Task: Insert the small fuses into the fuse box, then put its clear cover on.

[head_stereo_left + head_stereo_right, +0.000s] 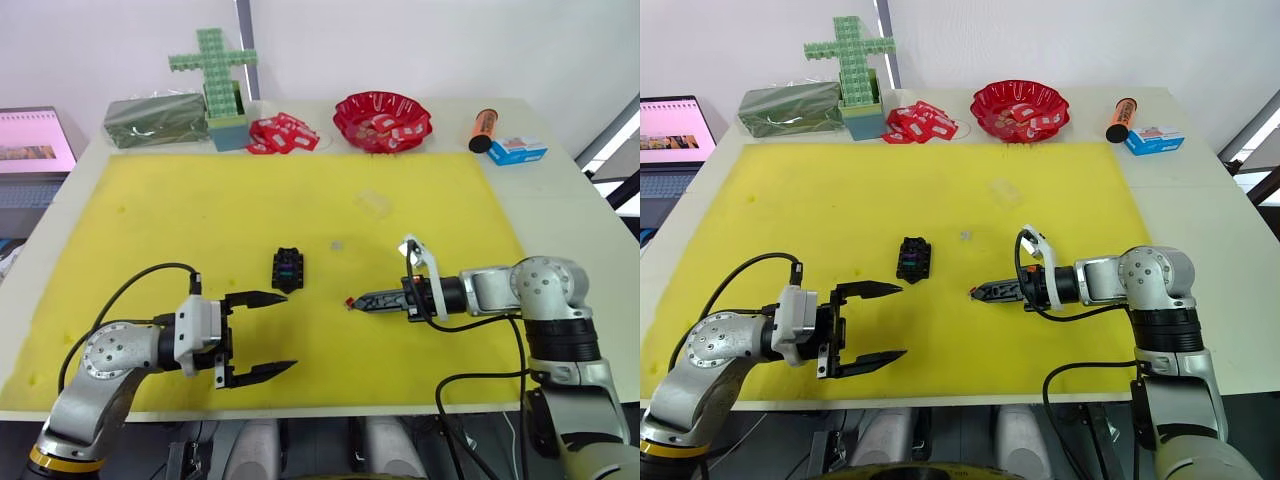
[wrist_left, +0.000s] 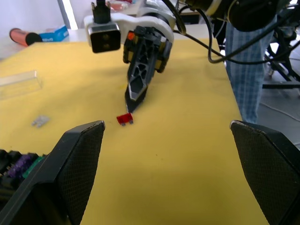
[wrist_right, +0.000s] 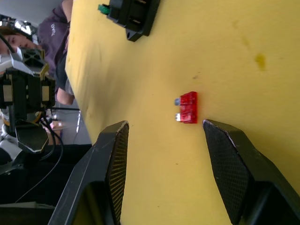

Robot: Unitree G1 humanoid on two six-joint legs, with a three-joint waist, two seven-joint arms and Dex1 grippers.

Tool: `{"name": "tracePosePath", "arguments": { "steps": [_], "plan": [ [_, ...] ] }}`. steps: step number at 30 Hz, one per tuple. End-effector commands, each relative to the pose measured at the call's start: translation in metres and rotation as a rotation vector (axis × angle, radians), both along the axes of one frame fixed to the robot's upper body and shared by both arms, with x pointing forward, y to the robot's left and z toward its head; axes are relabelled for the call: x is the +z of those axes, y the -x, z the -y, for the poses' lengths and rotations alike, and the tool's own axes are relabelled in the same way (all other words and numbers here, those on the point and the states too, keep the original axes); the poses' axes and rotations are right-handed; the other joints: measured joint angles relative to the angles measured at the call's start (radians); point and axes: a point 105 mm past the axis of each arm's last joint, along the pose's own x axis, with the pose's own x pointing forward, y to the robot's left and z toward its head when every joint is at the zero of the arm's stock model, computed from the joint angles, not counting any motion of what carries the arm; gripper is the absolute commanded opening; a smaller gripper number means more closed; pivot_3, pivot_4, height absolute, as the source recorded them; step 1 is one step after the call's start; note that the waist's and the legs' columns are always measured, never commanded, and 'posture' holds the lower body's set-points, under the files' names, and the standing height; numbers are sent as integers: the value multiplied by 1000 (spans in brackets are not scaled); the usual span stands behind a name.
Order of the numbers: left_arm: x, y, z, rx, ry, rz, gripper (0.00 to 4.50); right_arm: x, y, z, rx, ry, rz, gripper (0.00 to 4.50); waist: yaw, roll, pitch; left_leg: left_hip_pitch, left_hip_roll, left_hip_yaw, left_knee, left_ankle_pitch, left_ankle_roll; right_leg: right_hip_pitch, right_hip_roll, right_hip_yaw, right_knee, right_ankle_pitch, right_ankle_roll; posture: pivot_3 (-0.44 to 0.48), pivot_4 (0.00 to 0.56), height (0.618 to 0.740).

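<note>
The black fuse box (image 1: 288, 268) sits mid-mat on the yellow mat (image 1: 150, 220), with a green and a purplish fuse in its slots (image 2: 21, 164). A red fuse (image 3: 188, 108) lies flat on the mat just ahead of my right gripper (image 1: 352, 302). That gripper is open, its fingertips on either side of the fuse and not touching it. A pale grey fuse (image 1: 337, 243) lies loose behind and to the right of the box. The clear cover (image 1: 372, 201) rests farther back. My left gripper (image 1: 255, 335) hangs open and empty in front of the box, slightly to its left.
Along the table's back edge stand a red bowl (image 1: 382, 120), red-white packets (image 1: 283, 133), a green block cross (image 1: 212, 60), a dark green box (image 1: 155, 118), an orange tube (image 1: 483, 129) and a blue box (image 1: 517, 150). A laptop (image 1: 35, 140) stands at the left. A person (image 3: 51, 33) is beyond the table.
</note>
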Motion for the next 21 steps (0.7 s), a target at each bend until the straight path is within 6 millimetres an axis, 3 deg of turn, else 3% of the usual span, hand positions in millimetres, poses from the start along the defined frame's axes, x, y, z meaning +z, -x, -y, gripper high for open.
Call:
{"name": "tracePosePath", "arguments": {
  "steps": [1, 18, 21],
  "plan": [
    [4, 1, 1, -7, -3, 30, 4500, 6, -1, -5, 19, -22, 7, 2590, 0, 0, 0, 0, 0, 0, 0, 0, 0, 0, 0, 0, 0, 0, 0, 0, 150, 740],
    [4, 4, 0, -11, -11, 29, 4500, -5, 2, -13, 3, 2, 9, 2590, -2, 0, 0, 0, 0, 0, 0, 0, 0, 0, 1, 0, 0, 0, 0, 0, 150, 740],
    [4, 4, 1, -9, -11, 28, 4500, -10, 2, -12, -16, 35, 20, 2067, -1, 0, 0, 0, 0, 0, 0, 0, 0, 0, 1, 0, 1, 0, 0, 0, 150, 740]
  ]
}}
